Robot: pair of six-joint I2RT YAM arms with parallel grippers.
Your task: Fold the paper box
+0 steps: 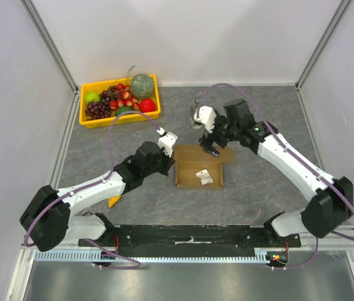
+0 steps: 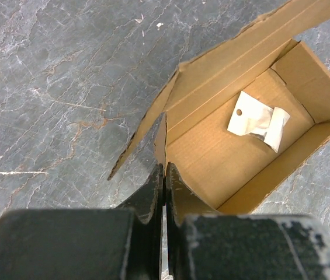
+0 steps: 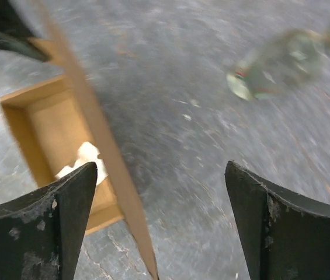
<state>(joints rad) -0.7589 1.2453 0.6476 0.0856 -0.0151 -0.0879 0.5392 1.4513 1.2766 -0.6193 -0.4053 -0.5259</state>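
Left hand (image 2: 164,178) tight on paper box (image 2: 205,153)

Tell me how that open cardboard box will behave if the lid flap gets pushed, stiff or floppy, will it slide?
The paper box is thin cardboard and holds only a small white packet, so it is probably light and would slide without the left gripper pinching its wall. The lid flap should hinge at its crease, likely bending rather than staying rigid.
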